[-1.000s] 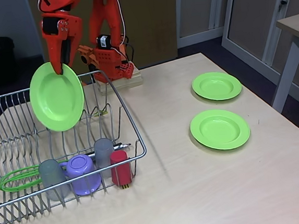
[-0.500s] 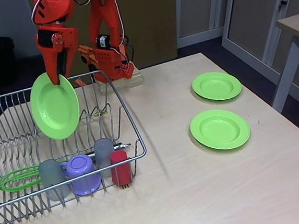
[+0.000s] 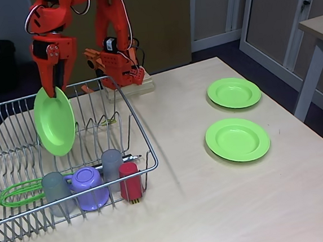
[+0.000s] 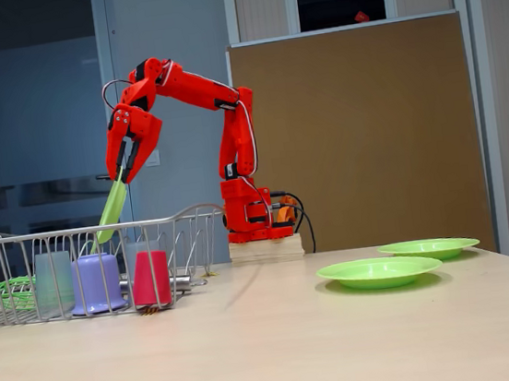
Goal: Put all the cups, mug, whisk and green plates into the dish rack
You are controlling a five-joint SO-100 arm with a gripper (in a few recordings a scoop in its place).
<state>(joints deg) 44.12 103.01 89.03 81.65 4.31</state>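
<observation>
The gripper (image 3: 51, 91) of the orange arm pinches the top rim of a lime-green plate (image 3: 54, 121), its fingers pressed on either side of the edge. The plate is round with a raised rim and a smooth, slightly glossy face. It hangs on edge above the back part of the dish rack (image 3: 140, 135), tilted rather than flat: in one fixed view its face is turned toward the right and looks like a narrow oval, and in the other fixed view the plate (image 4: 113, 208) shows almost edge-on, a thin green sliver slanting down and to the left from the gripper (image 4: 126, 162). Its lower edge dips among the rack's upright wires.

Along the rack's front side stand a grey cup (image 3: 56, 189), a purple mug (image 3: 88, 186) mouth down, another grey cup (image 3: 112, 164) and a red cup (image 3: 130, 180), also upside down. The green whisk (image 3: 20, 193) lies flat at the rack's left end, its loops pointing left and its long axis running along the front row.

Two more green plates lie flat on the table, well to the right of the rack: one nearer (image 3: 237, 139), one farther back (image 3: 234, 92).

The table (image 3: 214, 207) is pale wood laminate. Behind it are a brown board, grey doors and a dark floor.
</observation>
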